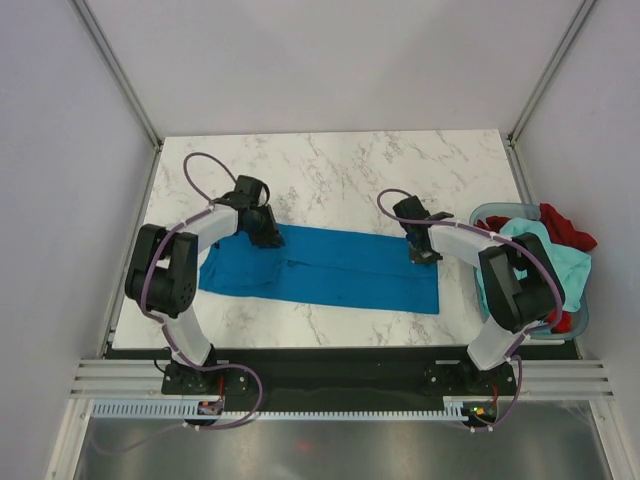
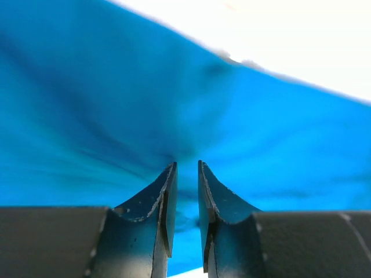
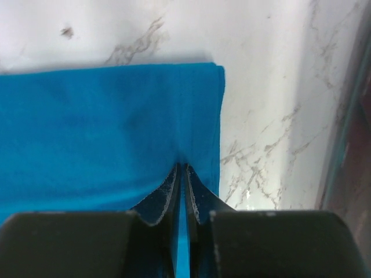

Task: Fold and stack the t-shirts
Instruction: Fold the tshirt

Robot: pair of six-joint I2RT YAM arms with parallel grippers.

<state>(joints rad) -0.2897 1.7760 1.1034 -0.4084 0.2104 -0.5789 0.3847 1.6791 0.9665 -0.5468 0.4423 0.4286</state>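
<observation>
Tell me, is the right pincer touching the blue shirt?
Touching. The right wrist view shows the right pincer shut on the blue shirt near its edge, with cloth pinched between its tips.

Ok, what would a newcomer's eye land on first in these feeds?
The vivid blue t-shirt, laid as a long band across the marble table, with the left gripper part open above it and the right gripper pinching its far edge. Next, the basket at the table's right edge, holding a mint t-shirt and a red t-shirt.
</observation>
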